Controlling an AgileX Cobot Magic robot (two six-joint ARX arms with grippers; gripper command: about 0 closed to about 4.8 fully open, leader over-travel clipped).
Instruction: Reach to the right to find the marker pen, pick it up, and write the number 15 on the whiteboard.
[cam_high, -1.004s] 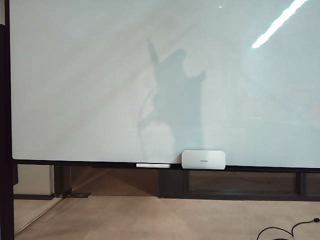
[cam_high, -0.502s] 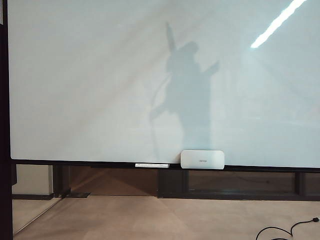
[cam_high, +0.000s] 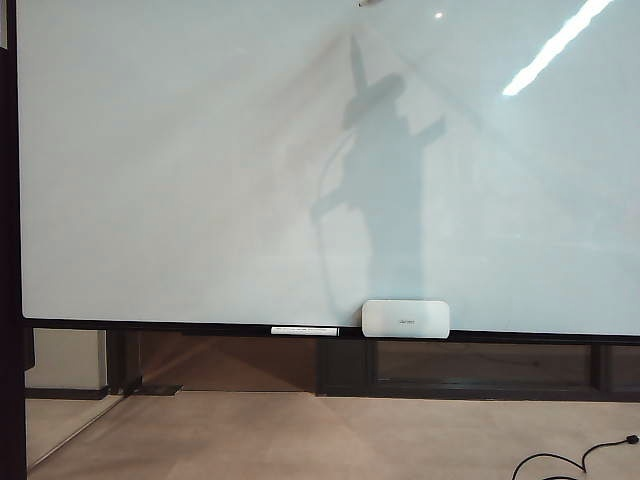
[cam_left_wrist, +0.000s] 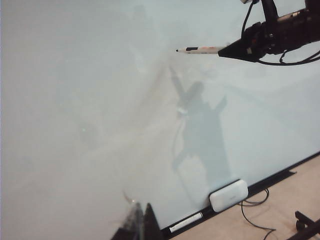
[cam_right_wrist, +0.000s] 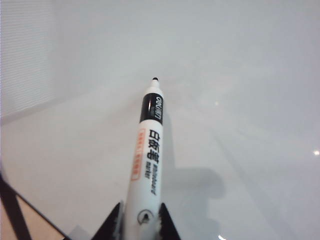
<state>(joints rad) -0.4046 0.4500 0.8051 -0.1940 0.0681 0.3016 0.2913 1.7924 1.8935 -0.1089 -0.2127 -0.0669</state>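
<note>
The whiteboard fills the exterior view and bears no number 15 in view, only my arm's shadow. My right gripper is shut on the marker pen, a white barrel with a black band and a dark tip aimed at the whiteboard. In the left wrist view the marker pen juts from the right gripper high up; its shadow falls apart from the tip. The pen's tip just shows at the exterior view's top edge. My left gripper is shut and holds nothing, held back from the whiteboard.
A white eraser block and a long white pen rest on the board's bottom ledge. The dark frame runs down the left side. A black cable lies on the floor at lower right.
The arm's shadow on the board has climbed and shifted right. The pen's tip has come into the exterior view at the top edge. Eraser and ledge pen have stayed put.
</note>
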